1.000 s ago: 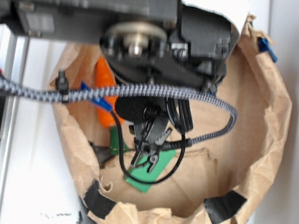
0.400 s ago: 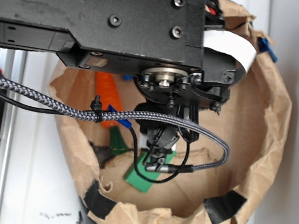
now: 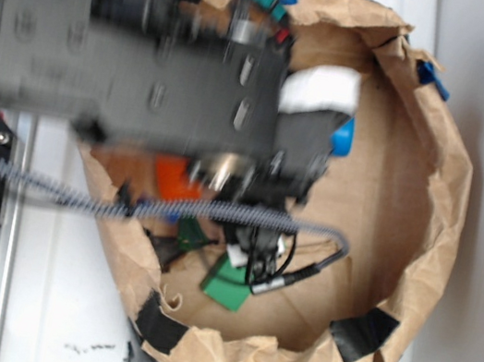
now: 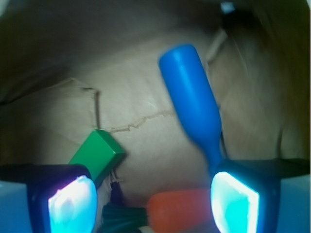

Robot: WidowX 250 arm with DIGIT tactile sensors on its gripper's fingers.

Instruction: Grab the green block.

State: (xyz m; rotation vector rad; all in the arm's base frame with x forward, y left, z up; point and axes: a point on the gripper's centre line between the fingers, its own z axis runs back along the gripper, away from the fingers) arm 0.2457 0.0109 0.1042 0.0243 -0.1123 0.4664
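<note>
The green block (image 3: 227, 283) lies flat on the floor of the brown paper bag (image 3: 444, 207). In the wrist view the green block (image 4: 99, 153) sits just ahead of my left finger (image 4: 70, 204), partly hidden behind it. My gripper (image 4: 153, 199) is open, and its jaws hold nothing. From outside, the gripper (image 3: 256, 251) is blurred and hangs just above the block's upper right end.
A blue bottle toy (image 4: 192, 97) slants from the bag's far side to my right finger. An orange carrot (image 4: 182, 208) with a dark leafy tip lies between the fingers, lower down. Bag walls ring everything, patched with black tape (image 3: 363, 332). A braided cable (image 3: 79, 199) crosses left.
The arm's black body has swung left and down and is now motion-blurred. The green block has not moved. The gripper stays over the block's end.
</note>
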